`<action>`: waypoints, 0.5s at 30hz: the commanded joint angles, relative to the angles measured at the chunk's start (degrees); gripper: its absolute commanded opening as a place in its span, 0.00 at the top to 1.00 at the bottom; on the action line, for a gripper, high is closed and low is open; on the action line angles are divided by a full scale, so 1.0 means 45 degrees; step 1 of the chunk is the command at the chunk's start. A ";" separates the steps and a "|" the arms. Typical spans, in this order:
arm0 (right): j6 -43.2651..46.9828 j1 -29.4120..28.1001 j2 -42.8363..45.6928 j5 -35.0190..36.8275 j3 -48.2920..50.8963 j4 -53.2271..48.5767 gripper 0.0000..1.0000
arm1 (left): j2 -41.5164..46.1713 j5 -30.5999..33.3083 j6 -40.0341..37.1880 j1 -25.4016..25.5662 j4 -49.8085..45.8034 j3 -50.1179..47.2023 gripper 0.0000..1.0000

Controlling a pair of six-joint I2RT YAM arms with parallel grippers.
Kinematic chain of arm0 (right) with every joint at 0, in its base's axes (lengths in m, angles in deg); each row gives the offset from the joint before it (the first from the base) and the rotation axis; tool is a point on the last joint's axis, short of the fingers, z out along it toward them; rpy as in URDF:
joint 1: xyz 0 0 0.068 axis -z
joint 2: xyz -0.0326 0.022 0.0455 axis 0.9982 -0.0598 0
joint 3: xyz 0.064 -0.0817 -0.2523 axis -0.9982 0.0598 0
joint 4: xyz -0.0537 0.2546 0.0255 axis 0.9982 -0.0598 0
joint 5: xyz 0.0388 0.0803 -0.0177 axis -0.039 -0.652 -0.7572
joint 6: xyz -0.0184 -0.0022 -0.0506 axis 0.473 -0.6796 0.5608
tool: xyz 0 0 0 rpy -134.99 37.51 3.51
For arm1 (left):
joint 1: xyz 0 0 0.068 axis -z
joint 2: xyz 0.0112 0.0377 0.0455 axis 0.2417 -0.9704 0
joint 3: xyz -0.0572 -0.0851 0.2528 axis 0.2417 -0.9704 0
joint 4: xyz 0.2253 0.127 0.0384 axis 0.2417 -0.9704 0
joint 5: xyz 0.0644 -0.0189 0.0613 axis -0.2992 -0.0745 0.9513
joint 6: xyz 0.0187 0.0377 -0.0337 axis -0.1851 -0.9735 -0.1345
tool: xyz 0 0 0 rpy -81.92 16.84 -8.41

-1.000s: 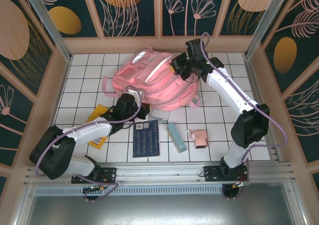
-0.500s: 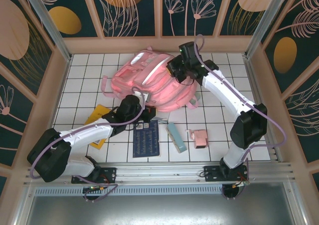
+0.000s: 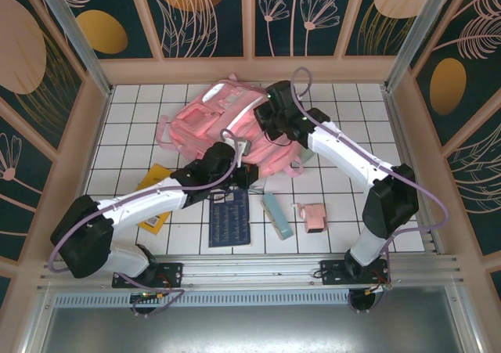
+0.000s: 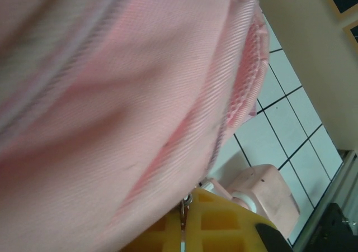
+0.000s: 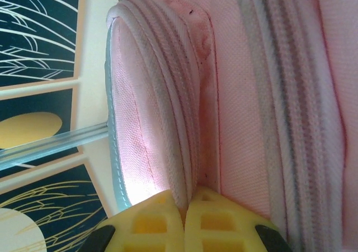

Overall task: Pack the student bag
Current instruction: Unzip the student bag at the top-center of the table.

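Left claw (image 4: 182,232) and right claw (image 5: 183,218) pinch the student bag (image 3: 205,122).

You get bright, even light in the top view, with soft shadows. In the left wrist view the student bag (image 4: 112,123) is blurred.
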State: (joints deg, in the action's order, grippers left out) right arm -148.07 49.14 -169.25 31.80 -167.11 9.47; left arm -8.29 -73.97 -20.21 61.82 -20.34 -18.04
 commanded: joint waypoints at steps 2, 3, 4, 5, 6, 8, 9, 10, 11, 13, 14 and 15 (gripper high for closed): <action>-0.0577 -0.0700 0.0208 0.0156 0.0115 0.0927 1.00 | -0.0381 -0.0317 0.0482 0.0461 0.0285 0.1002 0.92; -0.0586 -0.0777 0.0191 0.0197 0.0144 0.0947 1.00 | -0.0430 -0.0314 0.0567 0.0511 0.0283 0.1043 0.92; -0.0575 -0.0839 0.0159 0.0248 0.0153 0.0953 1.00 | -0.0511 -0.0288 0.0691 0.0537 0.0294 0.1074 0.92; -0.0580 -0.0913 0.0138 0.0274 0.0175 0.0958 1.00 | -0.0564 -0.0278 0.0797 0.0542 0.0312 0.1116 0.92; -0.0629 -0.0985 0.0128 0.0313 0.0204 0.0966 1.00 | -0.0653 -0.0251 0.0908 0.0542 0.0322 0.1154 0.91; -0.0735 -0.1156 0.0088 0.0394 0.0263 0.1038 1.00 | -0.0850 -0.0253 0.1087 0.0543 0.0333 0.1518 0.89; -0.0789 -0.1255 0.0088 0.0446 0.0267 0.1076 1.00 | -0.0980 -0.0304 0.1142 0.0562 0.0352 0.1700 0.88; -0.0824 -0.1344 0.0069 0.0462 0.0277 0.1139 1.00 | -0.1099 -0.0369 0.1160 0.0562 0.0370 0.1849 0.87; -0.0876 -0.1410 0.0067 0.0495 0.0300 0.1194 1.00 | -0.1237 -0.0413 0.1169 0.0562 0.0372 0.1994 0.86; -0.0935 -0.1523 0.0134 0.0659 0.0326 0.1196 1.00 | -0.1382 -0.0511 0.1159 0.0562 0.0424 0.2125 0.83; -0.0967 -0.1542 0.0164 0.0767 0.0359 0.1157 1.00 | -0.1375 -0.0533 0.1159 0.0562 0.0478 0.2112 0.80; -0.1005 -0.1526 0.0267 0.0864 0.0443 0.1128 1.00 | -0.1347 -0.0500 0.1164 0.0562 0.0518 0.2071 0.74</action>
State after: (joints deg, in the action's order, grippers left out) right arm -149.84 45.17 -169.25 37.48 -166.15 10.43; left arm -14.21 -74.62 -14.77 63.83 -23.70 -11.64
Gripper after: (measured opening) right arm 0.054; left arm 0.229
